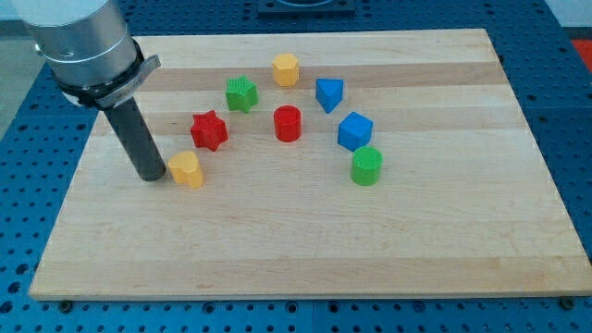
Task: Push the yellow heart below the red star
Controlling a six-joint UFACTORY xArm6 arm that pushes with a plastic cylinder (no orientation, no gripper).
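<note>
The yellow heart (pixel 187 170) lies on the wooden board (pixel 305 250), left of centre. The red star (pixel 210 130) is just above it and slightly to its right, with a small gap between them. My tip (pixel 153 175) rests on the board right against the heart's left side. The dark rod rises from there toward the view's top left, up to the arm's grey body.
A green star (pixel 241 93), a yellow hexagon (pixel 286 69), a red cylinder (pixel 288 123), a blue triangular block (pixel 329 94), a blue cube (pixel 354 131) and a green cylinder (pixel 367 166) lie in an arc right of the red star.
</note>
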